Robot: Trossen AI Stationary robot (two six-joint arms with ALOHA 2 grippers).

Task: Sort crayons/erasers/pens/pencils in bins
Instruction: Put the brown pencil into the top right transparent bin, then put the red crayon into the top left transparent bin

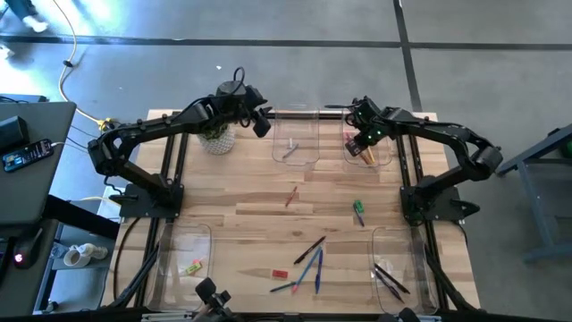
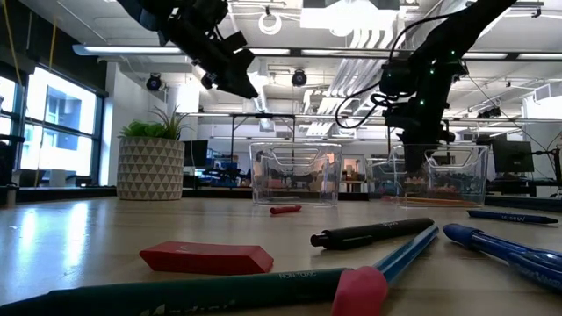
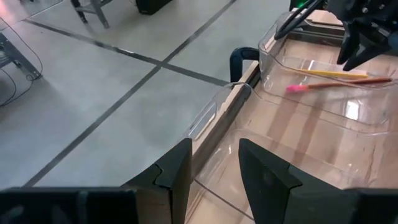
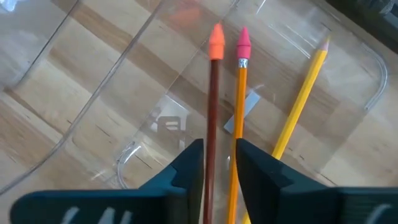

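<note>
My right gripper (image 1: 362, 143) (image 4: 219, 163) is open by a narrow gap. It hangs in the clear far-right bin (image 1: 384, 156), pointing down over three pencils on the bin's floor: a red-brown one (image 4: 214, 106), an orange one (image 4: 240, 99) and a yellow one (image 4: 305, 93). The red-brown pencil runs under the gap between the fingers. My left gripper (image 1: 260, 122) (image 3: 214, 168) is open and empty, raised at the left edge of the far-centre bin (image 1: 295, 139), which holds a pale crayon (image 1: 289, 152).
A red crayon (image 1: 290, 197), green pieces (image 1: 358, 211), several pens (image 1: 308, 255) and a red eraser (image 1: 280, 273) lie loose mid-table. The near-left bin (image 1: 183, 255) holds erasers; the near-right bin (image 1: 393, 277) holds pens. A potted plant (image 1: 217, 139) stands far left.
</note>
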